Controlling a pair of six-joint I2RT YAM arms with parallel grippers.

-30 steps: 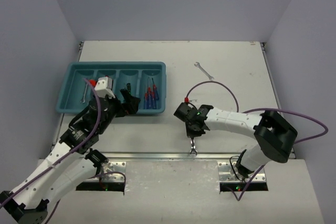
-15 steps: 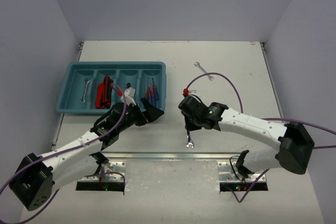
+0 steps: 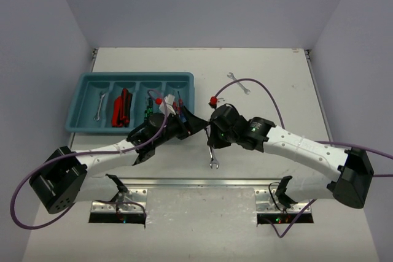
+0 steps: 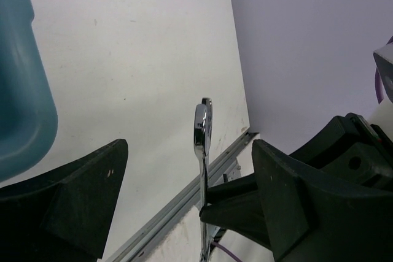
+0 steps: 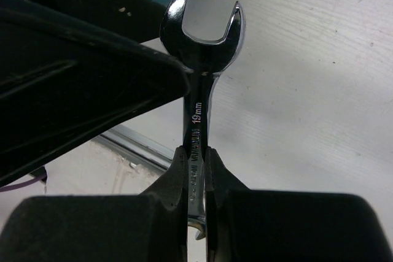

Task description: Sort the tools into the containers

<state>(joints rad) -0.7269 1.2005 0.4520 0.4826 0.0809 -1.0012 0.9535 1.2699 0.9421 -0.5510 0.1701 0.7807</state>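
My right gripper (image 3: pixel 213 144) is shut on a silver 19 mm open-end wrench (image 3: pixel 213 159) and holds it above the table right of the teal tray (image 3: pixel 138 77). In the right wrist view the fingers (image 5: pixel 178 179) pinch the shank and the open head (image 5: pixel 201 26) points away. My left gripper (image 3: pixel 198 124) is open and empty, and its jaws stand wide on either side of the held wrench (image 4: pixel 201 128) without touching it. The tray holds a small wrench (image 3: pixel 100 105), red-handled pliers (image 3: pixel 121 107), black-and-green screwdrivers (image 3: pixel 147 104) and blue/red screwdrivers (image 3: pixel 178 104), partly hidden by my left arm.
Another silver wrench (image 3: pixel 238 82) lies on the table at the back right. A metal rail (image 3: pixel 202 182) runs along the table's near edge. Purple cables loop over both arms. The tray's corner (image 4: pixel 21 90) is left of my left gripper.
My left arm has swung right, from over the tray to the held wrench. My right gripper has carried the wrench left and a little away from the near edge.
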